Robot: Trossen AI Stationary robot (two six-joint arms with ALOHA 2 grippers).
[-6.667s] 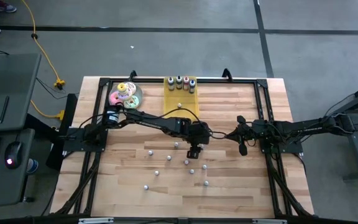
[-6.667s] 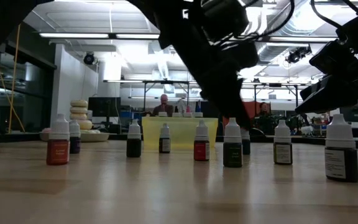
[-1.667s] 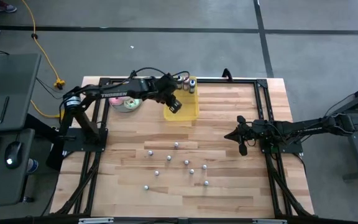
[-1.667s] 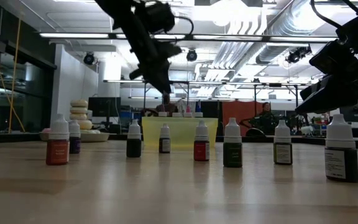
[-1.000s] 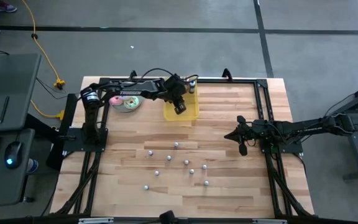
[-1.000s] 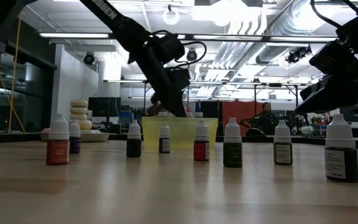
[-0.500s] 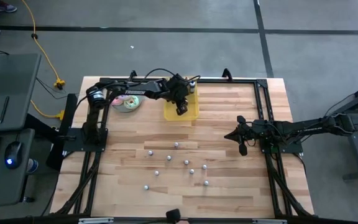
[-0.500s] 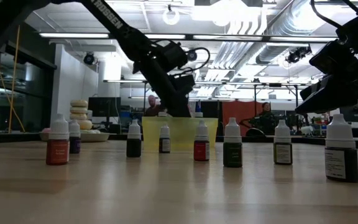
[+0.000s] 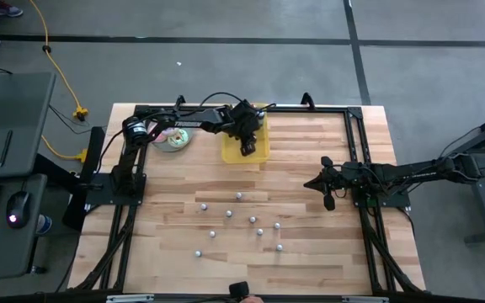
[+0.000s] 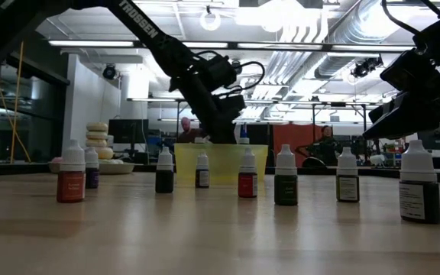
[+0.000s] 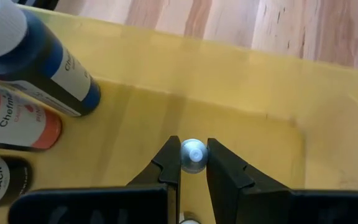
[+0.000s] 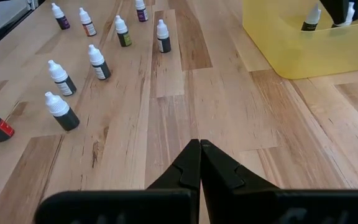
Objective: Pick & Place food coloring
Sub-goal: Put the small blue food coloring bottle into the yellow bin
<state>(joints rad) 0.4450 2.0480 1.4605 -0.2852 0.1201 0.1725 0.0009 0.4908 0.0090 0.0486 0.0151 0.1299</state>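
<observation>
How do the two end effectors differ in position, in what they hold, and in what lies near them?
The left end effector is down inside the yellow tray; the right end effector hangs over bare table. The left is shut on a small bottle; the right is shut on nothing. The left has larger bottles beside it; the right faces loose bottles. Both have dark fingers.

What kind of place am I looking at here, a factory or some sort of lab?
Most likely a robotics lab or workshop in a large industrial hall. A wooden table carries two dark robot arms; a desk with a mouse stands beside it, and bare ceiling ducts and strip lights hang overhead.
</observation>
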